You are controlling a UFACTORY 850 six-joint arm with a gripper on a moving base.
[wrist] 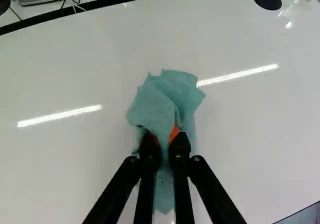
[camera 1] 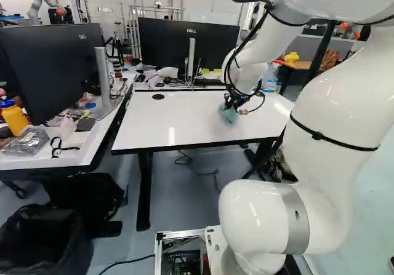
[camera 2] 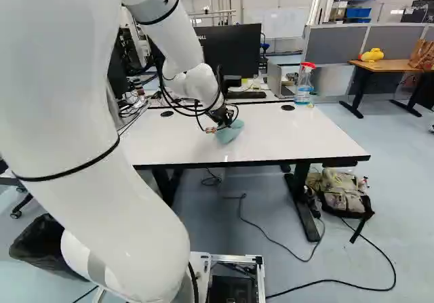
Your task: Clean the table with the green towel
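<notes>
In the right base view my gripper is low over the middle of the white table, with the green towel hanging from it to the tabletop. The wrist view shows the gripper shut on the bunched towel, cloth pinched between both fingers. Folds of it spread ahead of the fingertips, and a strip trails beneath them. Most of the orange pads is hidden by cloth.
A spray bottle stands at the table's far right. Beyond the far edge are a monitor and cables on another desk. Left of the table, a desk holds a monitor and a yellow bottle.
</notes>
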